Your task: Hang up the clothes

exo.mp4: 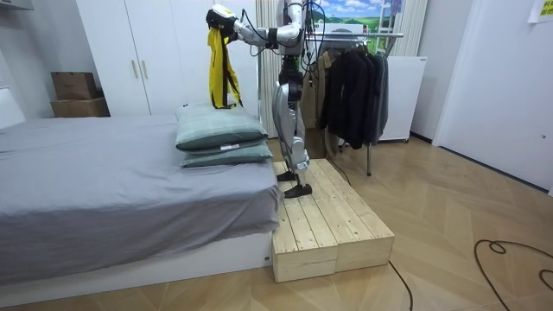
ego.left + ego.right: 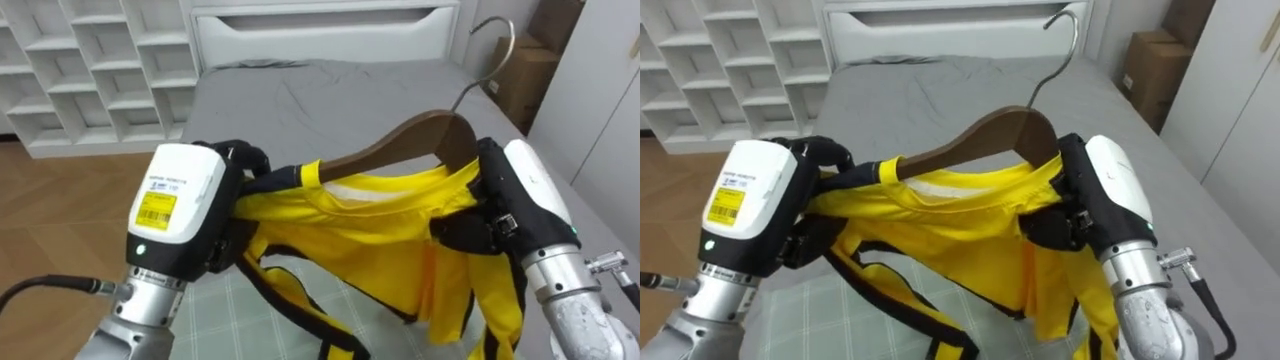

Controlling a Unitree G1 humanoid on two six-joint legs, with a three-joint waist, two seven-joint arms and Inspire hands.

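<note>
A yellow shirt (image 2: 370,240) on a wooden hanger (image 2: 400,145) is clamped — by the left robot hand (image 2: 190,200) at 9 o'clock, the right robot hand (image 2: 510,200) at 3 o'clock.

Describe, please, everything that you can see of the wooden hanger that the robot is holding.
The wooden hanger is dark brown and glossy, with a curved shoulder bar and a silvery metal hook pointing up and away from the robot. A yellow garment with dark trim hangs on it, hiding both ends and leaving the middle bare. The left hand and right hand grip the cloth at those ends, holding it above the grey bed.
</note>
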